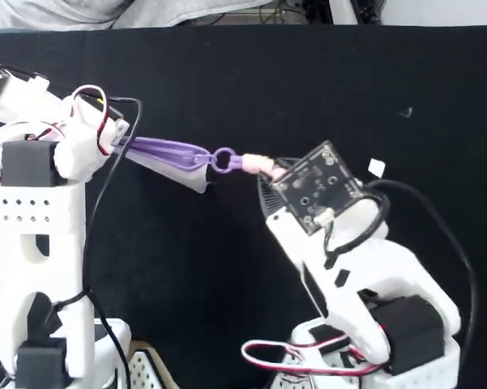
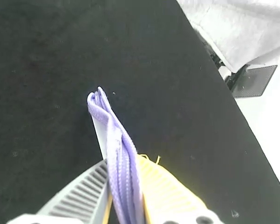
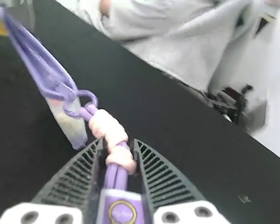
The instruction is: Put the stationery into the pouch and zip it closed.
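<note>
The jaws of the left gripper [image 2: 123, 161] are closed on one end of the pouch [image 2: 112, 130], its purple zip edge pinched between a grey finger and a yellow one. The jaws of the right gripper [image 3: 119, 150] are closed narrowly on the pink knotted cord [image 3: 109, 133] of the zip pull, with the ribbed black fingers [image 3: 81, 170] pressing it from both sides.

In the high view the pouch [image 1: 168, 152] hangs stretched between the two arms above the black table [image 1: 308, 81]. The left gripper [image 1: 117, 138] holds its far end. The right gripper [image 1: 269, 174] holds the pink cord [image 1: 255, 164] at the other end.

A purple ring [image 1: 224, 160] links the cord to the zip at the pouch end nearest the right gripper. The right wrist view shows that ring [image 3: 86, 99] just beyond the knots, with the pouch [image 3: 37, 60] running away from it. A pale, translucent corner of the pouch [image 3: 70, 119] droops below the ring.

I cannot tell whether anything lies inside the pouch.

A small white scrap [image 1: 377, 168] lies on the table near the right arm, and grey cloth [image 1: 146, 12] runs along the table's far edge.
</note>
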### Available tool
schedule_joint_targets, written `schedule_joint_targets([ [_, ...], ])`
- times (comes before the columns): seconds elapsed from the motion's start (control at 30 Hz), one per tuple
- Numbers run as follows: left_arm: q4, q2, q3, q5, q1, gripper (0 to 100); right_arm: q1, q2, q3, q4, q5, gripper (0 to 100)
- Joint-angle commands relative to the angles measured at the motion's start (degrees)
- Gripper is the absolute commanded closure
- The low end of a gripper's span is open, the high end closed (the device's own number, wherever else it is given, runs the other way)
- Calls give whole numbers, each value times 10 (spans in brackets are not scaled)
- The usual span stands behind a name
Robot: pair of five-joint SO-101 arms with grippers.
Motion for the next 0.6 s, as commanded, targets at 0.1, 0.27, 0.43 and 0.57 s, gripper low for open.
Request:
schedule_joint_targets([
  [0.1, -20, -10, -4, 1, -57, 971, 109, 13, -105, 66, 26, 988],
  [0.27, -20, -10, -3, 1, -57, 971, 110, 58, -189, 162, 38, 988],
  [0.43, -18, -10, -3, 0, -52, 971, 61, 72, -180, 160, 34, 988],
  [0.57, -18, -8, -3, -2, -51, 971, -6, 75, -167, 160, 33, 987],
])
